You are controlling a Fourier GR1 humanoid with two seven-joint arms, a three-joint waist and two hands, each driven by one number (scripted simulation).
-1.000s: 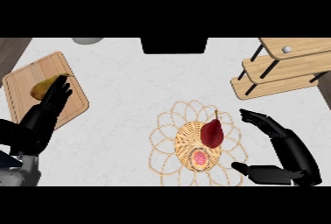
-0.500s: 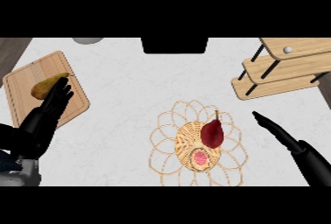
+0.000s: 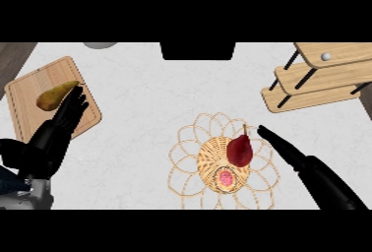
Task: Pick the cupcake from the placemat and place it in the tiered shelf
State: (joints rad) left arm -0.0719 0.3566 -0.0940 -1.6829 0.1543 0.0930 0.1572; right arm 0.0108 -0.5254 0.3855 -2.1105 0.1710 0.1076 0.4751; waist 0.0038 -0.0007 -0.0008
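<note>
The right hand (image 3: 309, 167) reached, fingers straight and empty, just beside the dark red pear on the woven wicker placemat (image 3: 190, 147); the left hand (image 3: 52, 138) rested open.

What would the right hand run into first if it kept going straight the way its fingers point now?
Probably the dark red pear on the woven placemat. The right hand, fingers straight, aims up-left at its top, though height is unclear, so it might pass above.

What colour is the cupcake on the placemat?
The cupcake has a pink top with a tan wrapper edge, lying on the woven tan placemat; seen in the head view.
</note>
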